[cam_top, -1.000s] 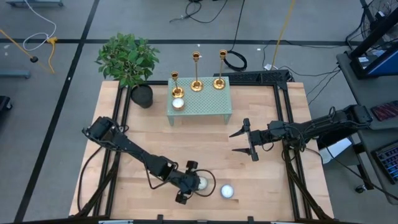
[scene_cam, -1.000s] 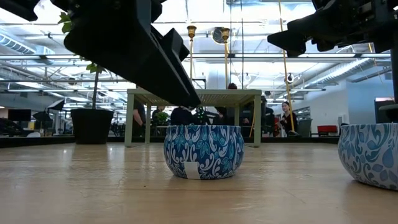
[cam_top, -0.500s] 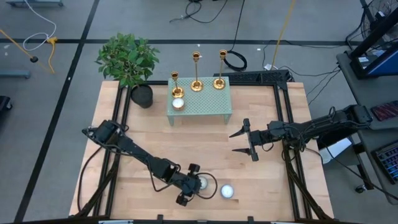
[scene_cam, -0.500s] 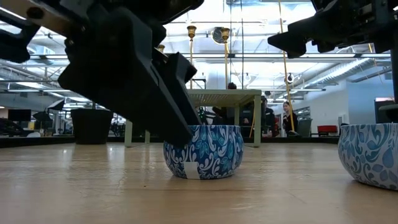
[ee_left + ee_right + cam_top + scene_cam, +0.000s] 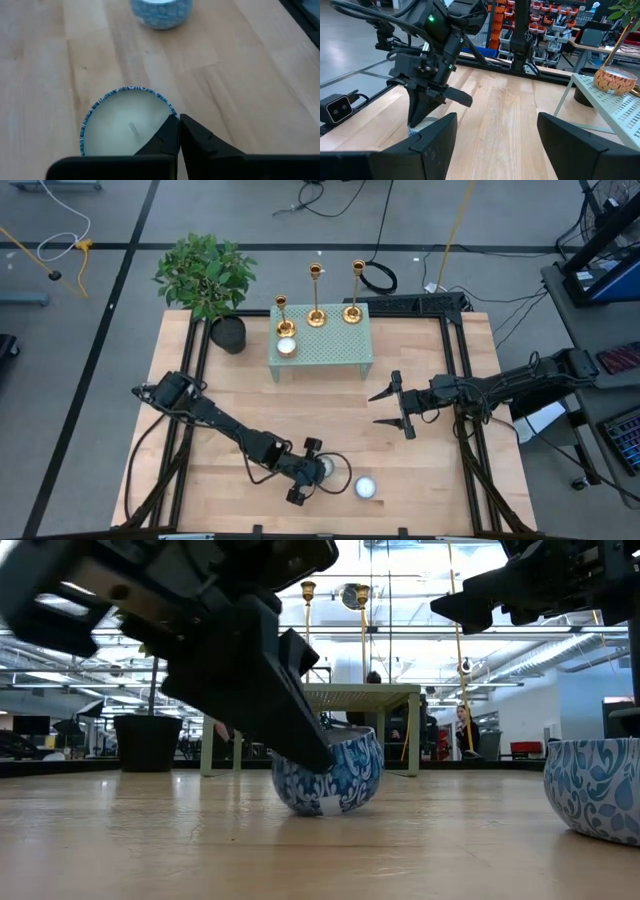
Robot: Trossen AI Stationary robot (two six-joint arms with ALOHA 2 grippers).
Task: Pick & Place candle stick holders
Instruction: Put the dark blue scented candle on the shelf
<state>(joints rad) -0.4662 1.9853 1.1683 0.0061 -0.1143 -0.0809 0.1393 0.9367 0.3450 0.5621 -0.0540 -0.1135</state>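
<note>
3 gold candlesticks (image 5: 316,305) stand in a row on far edge of green stand (image 5: 330,350), well apart from both claws. Left claw (image 5: 312,470) is near front edge, fingers pinched onto rim of tilted blue candle tin (image 5: 330,775). Right claw (image 5: 385,408) hovers mid-right w/ fingers wide, holding nothing.

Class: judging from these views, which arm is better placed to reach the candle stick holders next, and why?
Probably the right: the right gripper hangs open and empty near the green stand bearing the candle stick holders. The left gripper is shut on a blue candle.
</note>
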